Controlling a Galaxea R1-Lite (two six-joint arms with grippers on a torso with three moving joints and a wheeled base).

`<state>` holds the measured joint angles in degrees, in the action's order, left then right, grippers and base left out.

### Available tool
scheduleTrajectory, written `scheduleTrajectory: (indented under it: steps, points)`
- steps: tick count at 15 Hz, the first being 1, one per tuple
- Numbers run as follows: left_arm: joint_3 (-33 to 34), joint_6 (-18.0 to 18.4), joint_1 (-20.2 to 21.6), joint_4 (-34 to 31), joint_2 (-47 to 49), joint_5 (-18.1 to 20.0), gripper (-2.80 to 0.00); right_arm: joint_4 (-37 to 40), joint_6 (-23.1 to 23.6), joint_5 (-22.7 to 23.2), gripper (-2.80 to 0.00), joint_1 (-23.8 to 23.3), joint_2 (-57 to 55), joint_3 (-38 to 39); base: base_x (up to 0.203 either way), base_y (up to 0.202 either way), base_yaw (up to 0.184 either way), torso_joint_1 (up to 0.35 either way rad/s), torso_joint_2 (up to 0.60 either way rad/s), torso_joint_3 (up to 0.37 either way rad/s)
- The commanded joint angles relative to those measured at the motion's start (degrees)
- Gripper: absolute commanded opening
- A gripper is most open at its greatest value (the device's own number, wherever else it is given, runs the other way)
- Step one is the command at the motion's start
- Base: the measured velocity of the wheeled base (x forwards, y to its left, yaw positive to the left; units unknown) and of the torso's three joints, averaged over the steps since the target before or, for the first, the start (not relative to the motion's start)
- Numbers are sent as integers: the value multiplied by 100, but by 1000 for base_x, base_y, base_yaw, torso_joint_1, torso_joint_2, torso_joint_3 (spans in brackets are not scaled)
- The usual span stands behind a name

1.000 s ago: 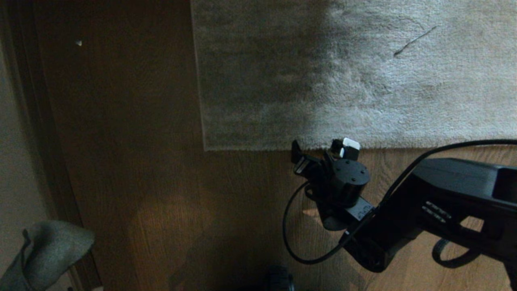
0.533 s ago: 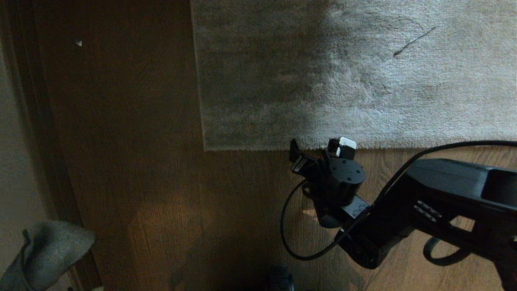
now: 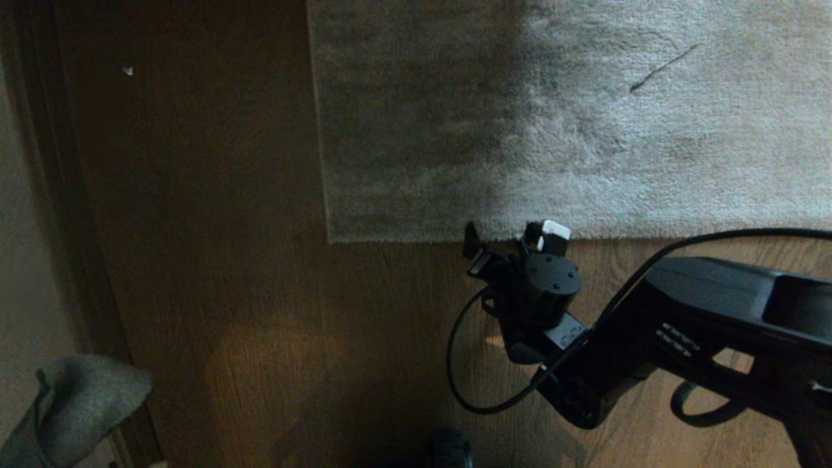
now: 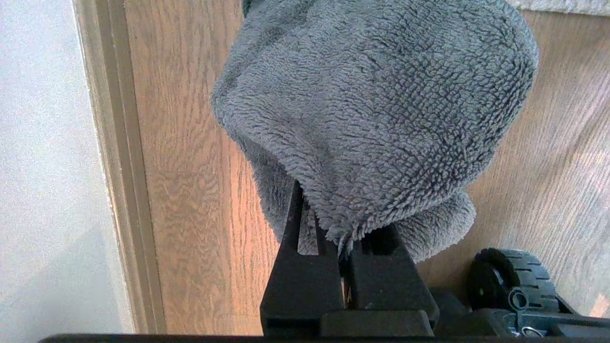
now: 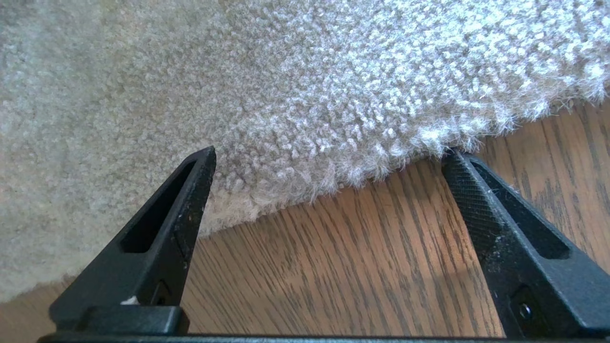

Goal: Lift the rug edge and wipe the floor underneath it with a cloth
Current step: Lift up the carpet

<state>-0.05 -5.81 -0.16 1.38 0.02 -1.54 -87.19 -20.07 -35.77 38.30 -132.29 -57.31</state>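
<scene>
- Here, at the lower left of the head view, the small plush grey cloth point(image 3: 71, 406) hangs pinched in the left gripper point(image 4: 340, 238), its fingers pressed together, beside a pale wall point(image 3: 19, 260) and dark skirting point(image 3: 65, 195).
- Brown wooden floor point(image 3: 214, 260) fills the left and bottom; a black wheel point(image 4: 512, 281) sits near the cloth.
- The light grey short-pile rug edge point(image 3: 416, 235) lies flat, centre frame.
- The right gripper point(image 3: 510, 242), reaching in from the lower right, fingers spread, points at that edge, one fingertip point(image 5: 455, 164) touching the pile.
- No writing is legible.
</scene>
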Motion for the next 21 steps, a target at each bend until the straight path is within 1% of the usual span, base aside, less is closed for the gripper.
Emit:
scheduleTrajectory:
  steps: [1,10,21]
  points:
    - [-4,-7,2,3,-2,-5,-280,-277,-15,26,0,-71,-52,-81,0,0,0,0,0,0]
    - [-4,-7,-2,3,-2,-5,-280,-277,47,26,0,-131,-6,-122,0,0,0,0,0,0]
    - [5,-7,7,3,-2,-5,-280,-277,135,26,0,-129,342,-113,0,0,0,0,0,0]
